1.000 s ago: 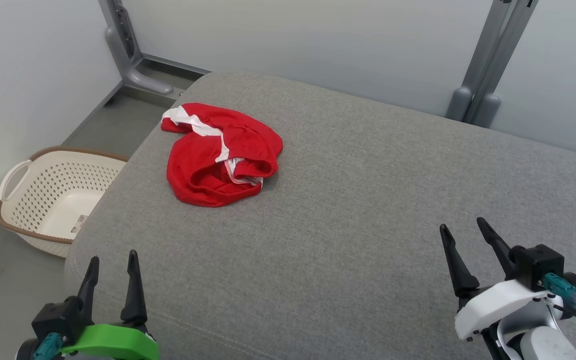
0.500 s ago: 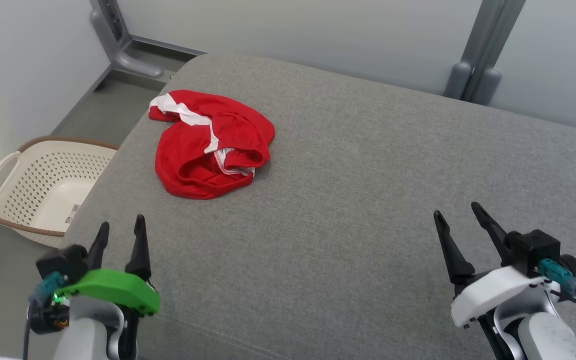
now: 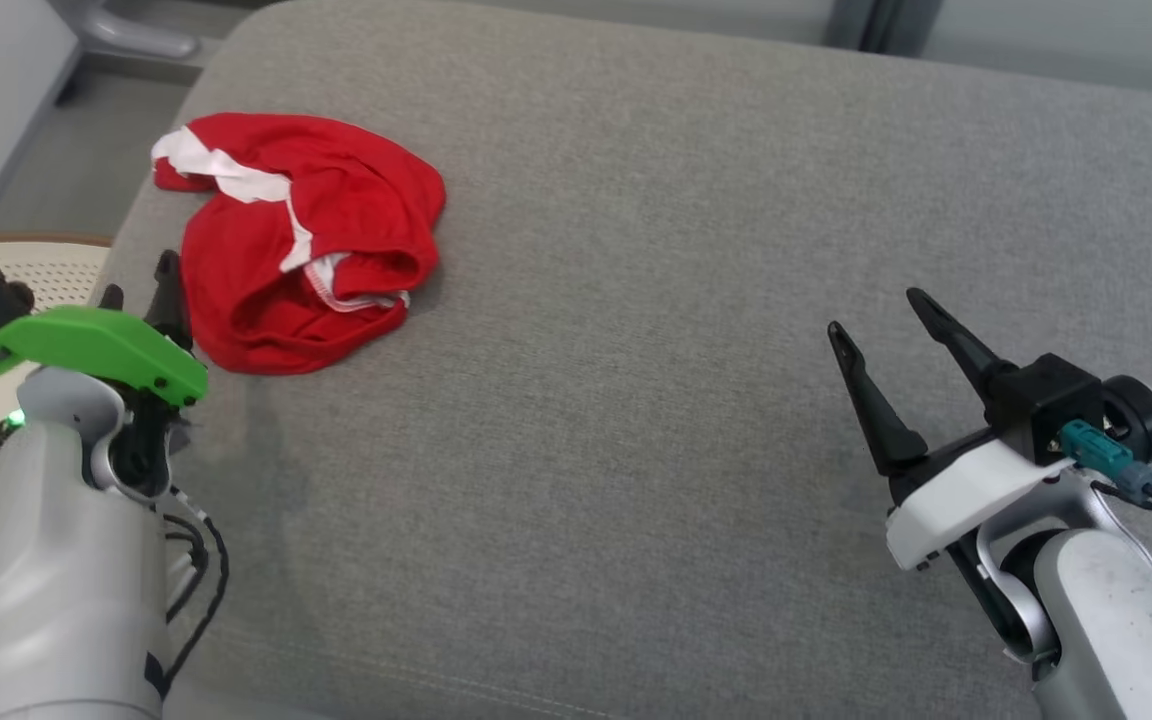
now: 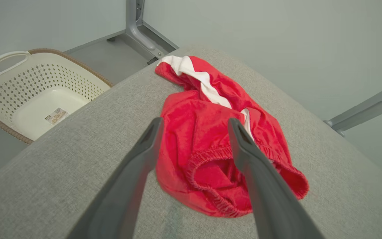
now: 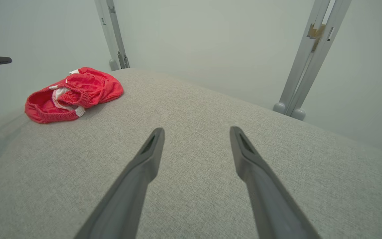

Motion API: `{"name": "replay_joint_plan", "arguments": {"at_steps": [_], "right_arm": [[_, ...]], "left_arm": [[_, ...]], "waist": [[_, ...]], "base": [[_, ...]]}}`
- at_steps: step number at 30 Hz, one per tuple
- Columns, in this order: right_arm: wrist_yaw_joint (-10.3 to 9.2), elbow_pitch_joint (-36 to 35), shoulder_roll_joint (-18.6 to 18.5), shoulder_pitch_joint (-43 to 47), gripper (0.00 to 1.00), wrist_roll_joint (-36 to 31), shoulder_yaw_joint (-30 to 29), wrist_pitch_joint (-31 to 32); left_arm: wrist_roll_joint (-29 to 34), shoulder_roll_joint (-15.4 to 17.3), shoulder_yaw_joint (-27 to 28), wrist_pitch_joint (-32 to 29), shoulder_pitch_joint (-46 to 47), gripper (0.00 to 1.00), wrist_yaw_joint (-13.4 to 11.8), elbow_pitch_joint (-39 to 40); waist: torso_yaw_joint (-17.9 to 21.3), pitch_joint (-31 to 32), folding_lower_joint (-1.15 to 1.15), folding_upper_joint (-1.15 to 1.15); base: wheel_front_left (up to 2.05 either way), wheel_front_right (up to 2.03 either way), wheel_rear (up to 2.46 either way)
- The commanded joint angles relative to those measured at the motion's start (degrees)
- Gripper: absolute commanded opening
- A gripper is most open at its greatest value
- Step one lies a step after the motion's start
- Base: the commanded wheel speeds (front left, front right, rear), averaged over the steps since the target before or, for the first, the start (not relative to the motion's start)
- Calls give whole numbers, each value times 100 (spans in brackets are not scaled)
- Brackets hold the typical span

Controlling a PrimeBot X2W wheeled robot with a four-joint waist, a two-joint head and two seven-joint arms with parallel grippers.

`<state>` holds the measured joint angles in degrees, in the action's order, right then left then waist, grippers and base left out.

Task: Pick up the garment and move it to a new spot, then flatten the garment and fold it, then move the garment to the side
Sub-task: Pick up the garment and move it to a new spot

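- Head view: the right gripper (image 3: 874, 312) hangs over the near right part of the grey cushion (image 3: 636, 430). Its two dark fingers are spread wide with nothing between them.
- In the right wrist view, bare grey fabric lies between and beyond those parted fingers. The gripper is well apart from the garment.
- The left gripper (image 3: 141, 285), under its green cover, sits at the cushion's left edge, just beside the garment's near-left hem. Its fingers are also parted and grip nothing. I cannot tell whether a fingertip touches the cloth.
- In the left wrist view the two fingers frame the near half of the garment, with the elastic waistband showing between them.
- The garment (image 3: 306, 240) is a pair of red shorts with a white side stripe and white trim. It lies crumpled in a heap near the cushion's far left corner, waistband gaping toward the near side and the striped part trailing toward the far left edge.
- On the floor to the left of the cushion stands a cream perforated laundry basket (image 4: 28, 86) with a brown rim. A small label (image 4: 55, 115) lies on its bottom.
- Beyond the far edge, grey metal frame legs (image 5: 310, 56) stand against a pale wall (image 5: 211, 39).
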<state>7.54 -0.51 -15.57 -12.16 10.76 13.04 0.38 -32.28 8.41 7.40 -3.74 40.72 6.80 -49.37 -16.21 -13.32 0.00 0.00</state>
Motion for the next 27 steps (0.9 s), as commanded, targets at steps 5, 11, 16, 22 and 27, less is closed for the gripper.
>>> {"name": "replay_joint_plan", "arguments": {"at_steps": [5,11,16,22,27], "right_arm": [[-11,-279,-153,-287,100,-14,97,121],[-11,-415,-206,-422,100,-47,219,137],[-10,-375,-122,-338,100,-41,83,51],[-11,-91,53,-230,100,34,88,-147],[-11,226,245,-218,100,119,209,-374]], "left_arm": [[-92,325,133,-323,703,100,-379,-458],[-155,561,246,-786,976,100,-800,-1018],[-189,472,148,-1578,880,100,-975,-1481],[-21,741,-10,-1214,885,0,-697,-1080],[292,992,-243,-603,1068,0,-536,-490]], "waist": [[875,-1095,0,0],[1138,-1384,0,0],[1187,-1356,0,0],[1162,-907,0,0],[1219,-286,0,0]], "base": [[0,0,0],[0,0,0],[0,0,0],[0,0,0],[0,0,0]]}}
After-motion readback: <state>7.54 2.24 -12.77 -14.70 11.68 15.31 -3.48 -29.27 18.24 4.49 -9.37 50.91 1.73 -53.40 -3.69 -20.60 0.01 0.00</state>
